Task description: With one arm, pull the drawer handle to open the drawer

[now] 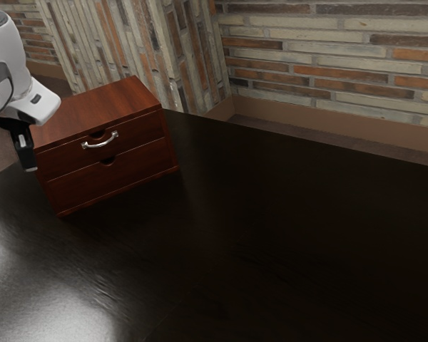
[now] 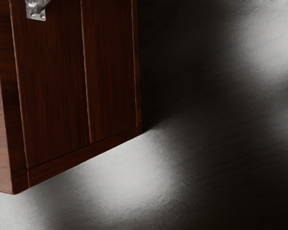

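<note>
A small red-brown wooden cabinet [image 1: 103, 146] stands on the dark table [image 1: 271, 235] near the back left corner. It has two drawers, both flush with its front. The upper drawer [image 1: 100, 142] carries a curved silver handle [image 1: 100, 141]. My black gripper [image 1: 27, 160] hangs from the white hand at the exterior view's left edge, just off the cabinet's left end and a short way from the handle. The wrist view looks along the cabinet front [image 2: 62, 86], with one end of the handle [image 2: 36, 10] at the picture's edge.
A brick wall [image 1: 328, 64] runs behind the table and meets a second wall in the corner right behind the cabinet. The dark tabletop stretches wide to the exterior view's right and toward the front.
</note>
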